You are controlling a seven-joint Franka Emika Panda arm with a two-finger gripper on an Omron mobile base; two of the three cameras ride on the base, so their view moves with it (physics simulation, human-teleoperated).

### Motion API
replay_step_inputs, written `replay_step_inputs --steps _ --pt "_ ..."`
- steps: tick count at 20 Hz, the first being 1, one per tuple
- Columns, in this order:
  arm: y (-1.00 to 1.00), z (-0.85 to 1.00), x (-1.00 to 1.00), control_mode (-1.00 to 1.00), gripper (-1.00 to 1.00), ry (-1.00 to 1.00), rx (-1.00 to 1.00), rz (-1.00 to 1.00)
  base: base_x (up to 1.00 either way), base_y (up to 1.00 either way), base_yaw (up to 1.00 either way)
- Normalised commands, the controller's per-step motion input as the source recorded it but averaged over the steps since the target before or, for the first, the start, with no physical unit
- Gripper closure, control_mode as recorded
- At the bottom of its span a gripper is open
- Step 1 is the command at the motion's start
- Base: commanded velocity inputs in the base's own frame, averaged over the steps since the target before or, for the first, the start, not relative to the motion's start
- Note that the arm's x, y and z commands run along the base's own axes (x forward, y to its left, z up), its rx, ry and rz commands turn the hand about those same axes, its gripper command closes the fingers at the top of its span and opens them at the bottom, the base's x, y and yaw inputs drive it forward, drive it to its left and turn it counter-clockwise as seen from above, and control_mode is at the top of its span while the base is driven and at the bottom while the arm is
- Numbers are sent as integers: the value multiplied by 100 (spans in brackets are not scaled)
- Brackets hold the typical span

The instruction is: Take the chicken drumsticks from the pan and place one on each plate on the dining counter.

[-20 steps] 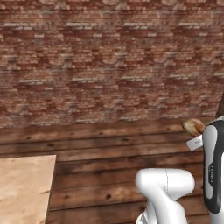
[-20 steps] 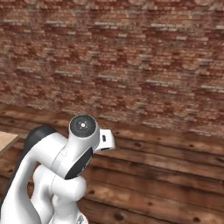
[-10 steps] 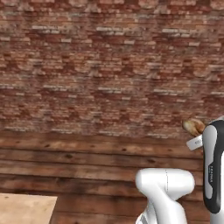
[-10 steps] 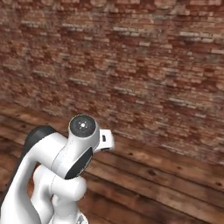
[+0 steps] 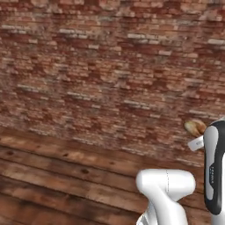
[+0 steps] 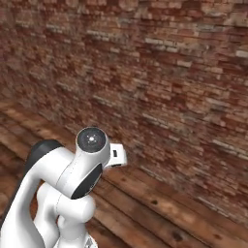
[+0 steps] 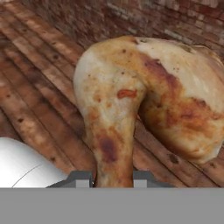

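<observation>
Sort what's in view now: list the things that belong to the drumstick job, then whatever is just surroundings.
Job:
- chicken drumstick, clamped by its bone end in the shut hand, carried above the floor

Surroundings:
- brick wall
- wooden plank floor

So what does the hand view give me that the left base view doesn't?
The hand view shows the claw shut on the chicken drumstick, its narrow end pinched between the fingertips and the meaty end filling the middle. The left base view shows the arm rising at lower right, with the drumstick as a small golden lump near the right edge. Both show the brick wall and the wooden plank floor.
</observation>
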Motion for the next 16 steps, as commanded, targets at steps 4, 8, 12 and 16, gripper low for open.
replay_step_inputs --steps 4,8,12,16 --pt "0 0 0 100 100 0 0 0 84 -7 65" --pt "0 0 0 100 100 0 0 0 72 -5 77" --pt "0 0 0 100 100 0 0 0 70 -6 78" --pt "0 0 0 100 100 0 0 0 81 -6 70"
